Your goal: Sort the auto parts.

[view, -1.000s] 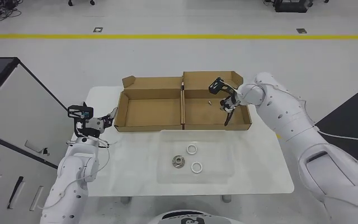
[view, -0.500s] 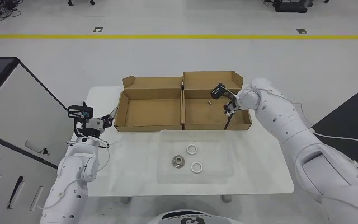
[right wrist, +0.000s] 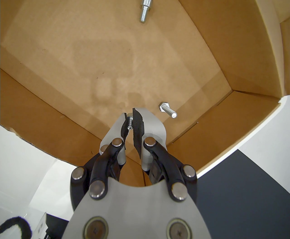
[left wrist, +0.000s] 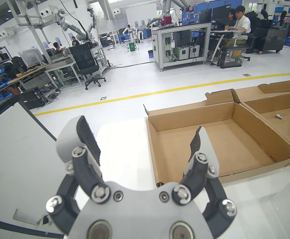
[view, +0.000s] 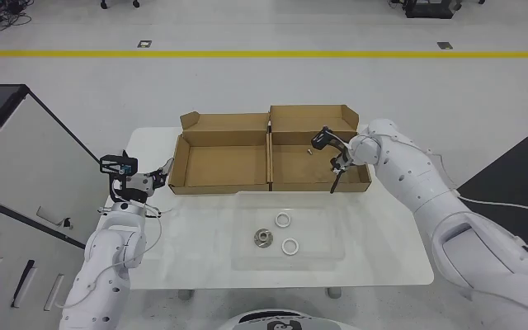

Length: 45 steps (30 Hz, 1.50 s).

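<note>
My right gripper (right wrist: 129, 117) is shut on a small threaded bolt (right wrist: 129, 123), low over the near right corner of the right cardboard box (right wrist: 68, 56). A hex bolt (right wrist: 167, 109) lies on the box floor just beside the fingers, and a silver stud (right wrist: 145, 10) lies farther in. In the top view this gripper (view: 333, 180) hangs at the box's near wall. My left gripper (left wrist: 140, 129) is open and holds nothing, off the outer end of the left box (left wrist: 204, 144); in the top view it (view: 161, 172) sits at the table's left side.
A clear tray (view: 247, 256) in front of the boxes holds two white rings (view: 283, 220) (view: 290, 246) and a metal disc part (view: 262, 238). The left box's floor is bare. A grey panel (view: 41, 157) stands off the table's left edge.
My right wrist has shifted slightly down and toward the near right corner of the right box, bolt still held. The left arm has stayed still.
</note>
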### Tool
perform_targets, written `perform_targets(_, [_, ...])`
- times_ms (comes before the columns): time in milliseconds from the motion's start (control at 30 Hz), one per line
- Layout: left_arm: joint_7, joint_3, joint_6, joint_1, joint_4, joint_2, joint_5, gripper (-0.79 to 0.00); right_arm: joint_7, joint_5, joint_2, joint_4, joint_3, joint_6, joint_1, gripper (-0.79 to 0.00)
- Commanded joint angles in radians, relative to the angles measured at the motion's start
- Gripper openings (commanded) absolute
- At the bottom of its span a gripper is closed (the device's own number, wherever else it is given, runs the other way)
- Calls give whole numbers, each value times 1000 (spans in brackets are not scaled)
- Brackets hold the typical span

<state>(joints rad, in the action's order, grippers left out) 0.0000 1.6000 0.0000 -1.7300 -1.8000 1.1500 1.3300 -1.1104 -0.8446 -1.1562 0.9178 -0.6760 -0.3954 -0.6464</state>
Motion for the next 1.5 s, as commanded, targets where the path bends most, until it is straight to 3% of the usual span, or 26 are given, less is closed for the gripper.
perform_targets(0, [0, 0, 0, 0, 0, 0, 0, 0, -1, 0, -1, -2, 0, 0, 0, -785])
perform_targets(100, [0, 0, 0, 0, 0, 0, 0, 0, 0, 0, -4, -11, 0, -4, -1, -785])
perform_targets(167, [0, 0, 0, 0, 0, 0, 0, 0, 3, -1, -6, -16, 0, -6, 1, -720])
perform_targets(367, [0, 0, 0, 0, 0, 0, 0, 0, 3, 1, -10, -21, -3, -11, 5, -643])
perform_targets(467, [0, 0, 0, 0, 0, 0, 0, 0, 4, 5, -11, -16, -8, -18, 9, -557])
perform_targets(767, [0, 0, 0, 0, 0, 0, 0, 0, 13, 3, 0, 37, -46, -35, 18, -428])
perform_targets(800, [0, 0, 0, 0, 0, 0, 0, 0, 13, 4, 3, 47, -54, -35, 18, -385])
perform_targets(833, [0, 0, 0, 0, 0, 0, 0, 0, 15, 5, 6, 63, -63, -35, 20, -142])
perform_targets(867, [0, 0, 0, 0, 0, 0, 0, 0, 14, 6, 10, 76, -73, -33, 18, 0])
perform_targets(1300, [0, 0, 0, 0, 0, 0, 0, 0, 17, 82, 92, 439, -311, -38, -93, 0])
perform_targets(1467, [0, 0, 0, 0, 0, 0, 0, 0, 5, 212, 126, 605, -441, -80, -184, 0])
